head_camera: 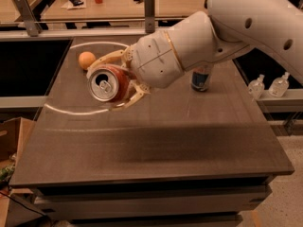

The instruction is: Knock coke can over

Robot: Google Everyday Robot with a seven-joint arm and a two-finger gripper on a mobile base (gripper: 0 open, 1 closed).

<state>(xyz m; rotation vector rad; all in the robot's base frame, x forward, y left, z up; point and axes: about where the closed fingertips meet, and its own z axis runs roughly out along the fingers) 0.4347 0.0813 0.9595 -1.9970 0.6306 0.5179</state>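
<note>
A dark grey desk (165,141) fills most of the view, and a thin white ring is marked on its far left part. A bulky white arm (246,18) is seen reaching in from the upper right, its rounded wrist housing held over the middle of the desk's far half. At the arm's left end the pincer (105,86) is clamped on the coke can (112,82). One cream finger (106,59) is laid along the upper side of the can and the other is pressed against its lower side.

The coke can is held steeply tilted, almost on its side, with the silver top and pull tab turned toward the camera and the red body pointing back toward the wrist. It is placed over the left part of the desk, inside the white ring. It is held clear of the surface.

A silver-and-blue can (201,79) is stood upright behind the wrist and is partly hidden by it. A small orange fruit (86,60) is seen just beyond the coke can, near the upper finger.
</note>
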